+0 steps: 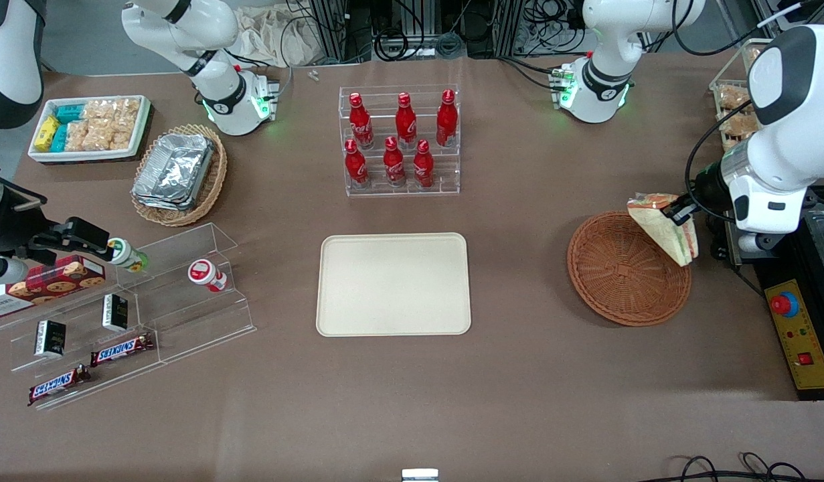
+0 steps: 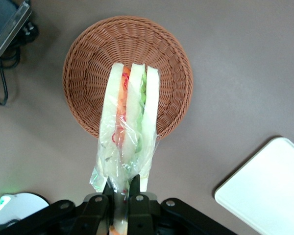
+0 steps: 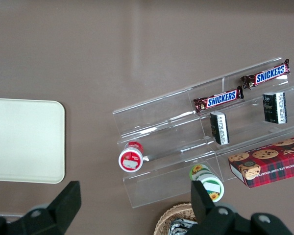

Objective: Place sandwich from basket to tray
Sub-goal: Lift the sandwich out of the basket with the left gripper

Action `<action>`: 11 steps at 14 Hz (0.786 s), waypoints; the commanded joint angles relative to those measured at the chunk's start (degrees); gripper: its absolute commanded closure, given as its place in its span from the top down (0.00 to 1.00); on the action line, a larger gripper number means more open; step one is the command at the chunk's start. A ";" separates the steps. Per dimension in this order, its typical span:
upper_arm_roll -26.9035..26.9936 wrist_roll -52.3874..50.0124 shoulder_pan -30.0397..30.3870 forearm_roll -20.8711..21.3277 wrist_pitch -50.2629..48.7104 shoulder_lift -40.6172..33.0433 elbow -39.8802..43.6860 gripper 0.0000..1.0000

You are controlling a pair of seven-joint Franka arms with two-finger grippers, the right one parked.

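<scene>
- The brown table (image 1: 519, 281) carries everything; past its edge farthest from the front camera, cables and metal framing show.
- The tray (image 1: 393, 284) lies flat and bare near the middle of the table, nearer the front camera than a clear rack of red bottles (image 1: 401, 140).
- The basket (image 1: 628, 268) sits on the table toward the working arm's end, well apart from the tray, with nothing resting in it.
- Toward the parked arm's end stand a tan wicker basket of foil containers (image 1: 179, 173), a white bin of snack packets (image 1: 90, 127) and a clear stepped shelf (image 1: 130, 314) with chocolate bars and small jars.
- The sandwich (image 2: 128, 122), in clear wrap, hangs above the basket's rim, lifted off it, its filling edge facing the wrist camera.
- The gripper (image 2: 120, 196) is above the basket's edge on the working arm's side; its fingers (image 2: 135, 188) are nearly together, pinching the sandwich's narrow end and its wrap.
</scene>
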 commanded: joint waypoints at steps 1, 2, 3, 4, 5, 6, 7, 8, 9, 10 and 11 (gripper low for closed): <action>-1.36 5.56 -1.62 0.65 -4.85 3.66 5.33 0.00; -2.77 5.32 -2.24 0.65 -5.74 4.72 6.91 0.00; -3.91 5.05 -2.33 0.56 -6.01 6.04 8.41 0.00; -5.66 4.88 -2.33 0.13 -6.27 7.27 9.73 0.00; -7.86 4.79 -2.33 0.21 -6.27 8.24 10.70 0.00; -9.97 4.87 -2.33 0.56 -6.27 8.85 11.41 0.00; -11.64 4.79 -2.33 0.39 -6.19 9.30 11.94 0.00; -12.96 4.87 -2.42 0.21 -6.10 9.74 12.29 0.00; -14.80 4.87 -2.94 0.56 -5.49 10.26 12.47 0.00; -15.78 4.96 -3.91 0.65 -5.40 11.22 12.82 0.00; -16.14 5.05 -5.48 0.74 -4.35 12.19 13.52 0.00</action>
